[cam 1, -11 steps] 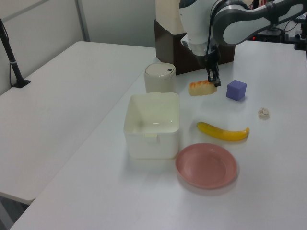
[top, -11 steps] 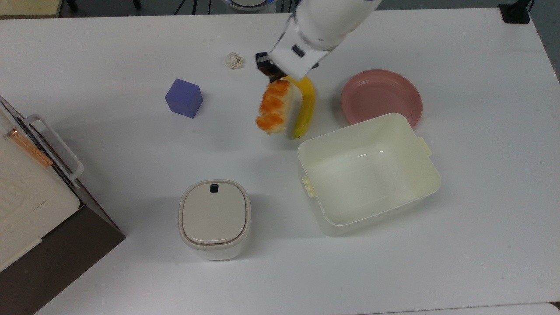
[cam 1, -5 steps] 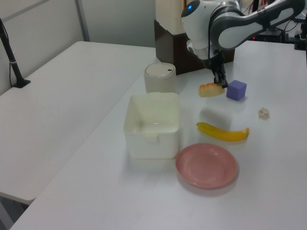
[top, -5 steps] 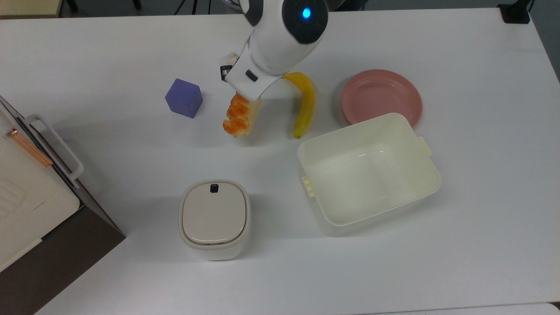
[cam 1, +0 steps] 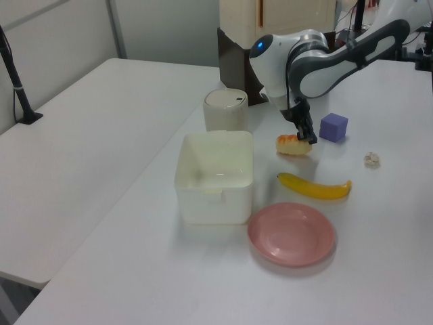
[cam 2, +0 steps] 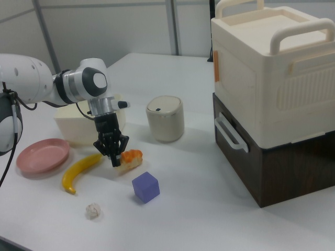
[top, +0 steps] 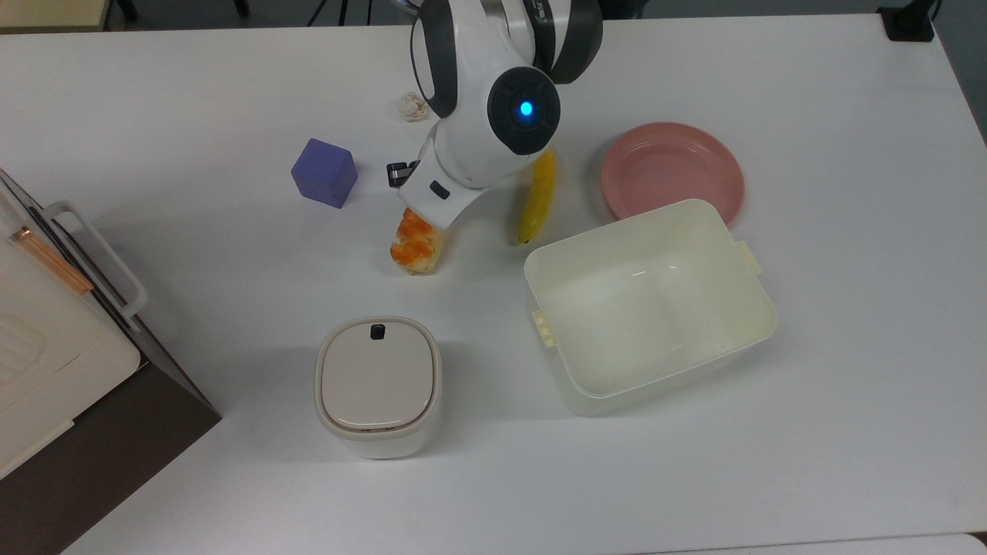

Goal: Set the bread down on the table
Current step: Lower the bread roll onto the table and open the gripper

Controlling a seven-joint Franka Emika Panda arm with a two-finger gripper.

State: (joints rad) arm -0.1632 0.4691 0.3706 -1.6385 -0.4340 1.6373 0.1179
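Bread [cam 2: 129, 157] sits low at or on the white worktop [top: 810, 432], between purple cube [top: 325, 173] and banana [top: 537, 196], one end gripped by the pincer [cam 2: 112, 155]; transport looks done, leaving release and retreat, contact unconfirmed.

White, rounded arm links [cam 1: 287, 57] joined by dark grey bands at the joints, with a round dark cap [top: 524, 109] carrying a small glowing blue light. Ends in a slim black gripper [cam 2: 112, 152] below a white wrist block with a small dark button. Thin black cable [cam 2: 7, 151] looping alongside the arm's base segment.
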